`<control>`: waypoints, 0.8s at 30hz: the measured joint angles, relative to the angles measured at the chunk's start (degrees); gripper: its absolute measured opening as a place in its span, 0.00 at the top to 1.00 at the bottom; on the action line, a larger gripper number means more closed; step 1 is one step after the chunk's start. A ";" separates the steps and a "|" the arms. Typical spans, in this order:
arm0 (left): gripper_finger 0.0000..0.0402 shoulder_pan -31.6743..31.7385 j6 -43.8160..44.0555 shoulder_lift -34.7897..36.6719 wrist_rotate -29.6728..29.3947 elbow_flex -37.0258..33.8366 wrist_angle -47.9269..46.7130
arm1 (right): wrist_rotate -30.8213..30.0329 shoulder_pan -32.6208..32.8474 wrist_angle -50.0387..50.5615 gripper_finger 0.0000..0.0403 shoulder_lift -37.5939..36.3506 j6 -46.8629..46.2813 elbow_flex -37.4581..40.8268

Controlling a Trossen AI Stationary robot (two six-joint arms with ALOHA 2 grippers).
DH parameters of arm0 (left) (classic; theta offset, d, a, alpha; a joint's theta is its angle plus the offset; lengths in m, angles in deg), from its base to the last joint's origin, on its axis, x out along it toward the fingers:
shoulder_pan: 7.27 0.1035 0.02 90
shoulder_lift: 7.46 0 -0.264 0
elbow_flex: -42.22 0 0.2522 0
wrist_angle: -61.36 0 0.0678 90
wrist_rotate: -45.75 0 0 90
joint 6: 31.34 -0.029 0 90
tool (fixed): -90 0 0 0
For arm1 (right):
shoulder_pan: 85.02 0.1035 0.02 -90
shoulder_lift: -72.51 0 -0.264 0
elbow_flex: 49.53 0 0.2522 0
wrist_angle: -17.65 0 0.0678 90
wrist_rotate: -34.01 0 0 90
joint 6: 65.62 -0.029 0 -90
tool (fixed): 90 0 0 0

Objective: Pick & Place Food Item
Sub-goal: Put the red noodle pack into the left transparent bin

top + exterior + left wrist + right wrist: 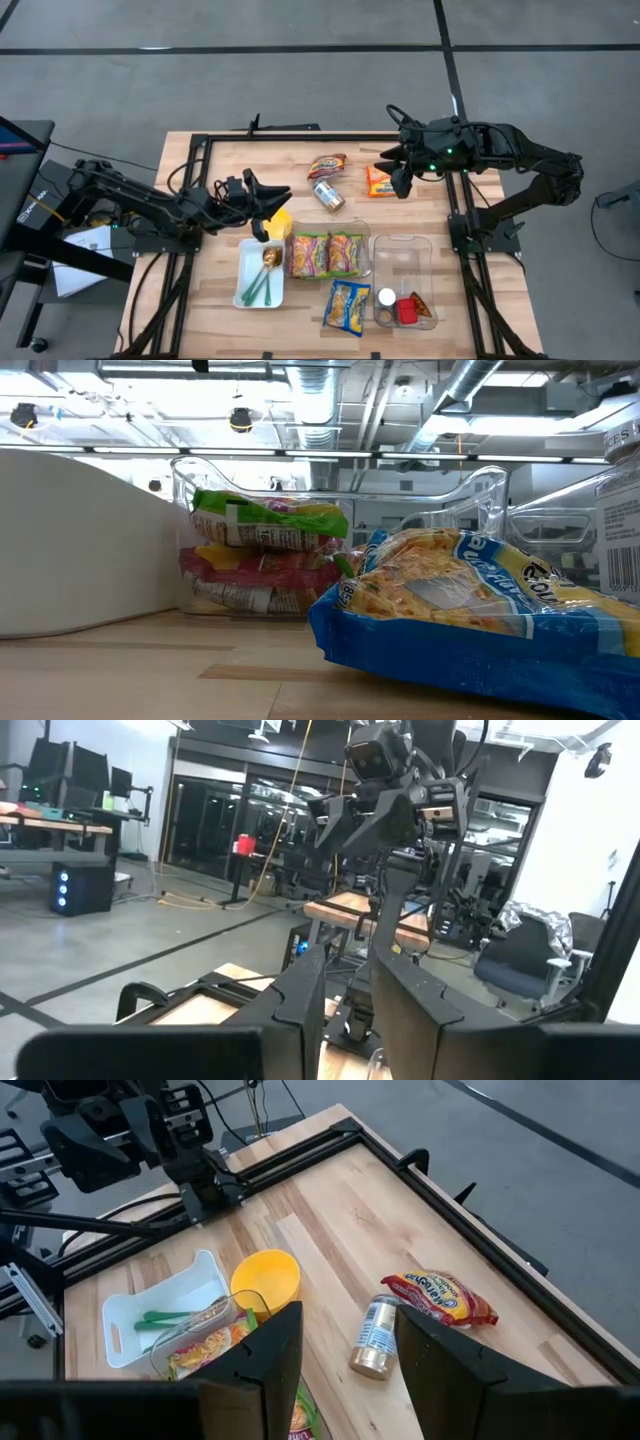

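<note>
Food items lie spread over the table [200,300]. The loose ones are a red snack packet [327,165] and a small tin can [328,195] at far centre, an orange packet [379,180] to the right of them, and a blue noodle bag [347,306] near centre.

The right gripper [402,181] hangs over the orange packet, fingers parted and holding nothing. The left gripper [263,208] hovers beside a yellow cup [280,224], fingers slightly apart and empty.

Judged: the packets are light, crinkly, slippery and crushable; pinch across the flat middle, gently. The can is rigid and may roll; grip it across its sides.
</note>
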 joint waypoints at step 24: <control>0.81 5.72 9.22 0.24 -1.33 0.00 -6.58 | -7.59 -2.85 4.74 0.60 -0.02 -10.84 0.86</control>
